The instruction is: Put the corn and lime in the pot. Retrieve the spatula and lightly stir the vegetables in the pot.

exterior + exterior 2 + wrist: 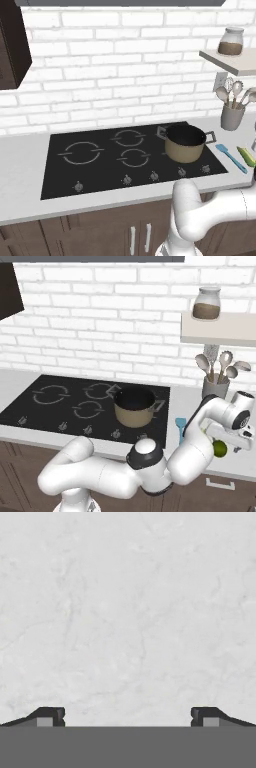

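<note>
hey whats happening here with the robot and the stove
A white robot arm has reached to the right over the pale marble counter, its gripper open and holding nothing. The round tan pot sits on the black cooktop, and looks empty. The slim light-blue spatula and the yellow-green corn cob lie on the counter right of the cooktop, and the small green lime shows beside the robot's hand. Nothing has gone into the pot yet.

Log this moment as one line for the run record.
phase: start | gripper: open, over bare counter | pot: on stove, empty | spatula, corn: on counter right of stove | lime: by arm
</note>
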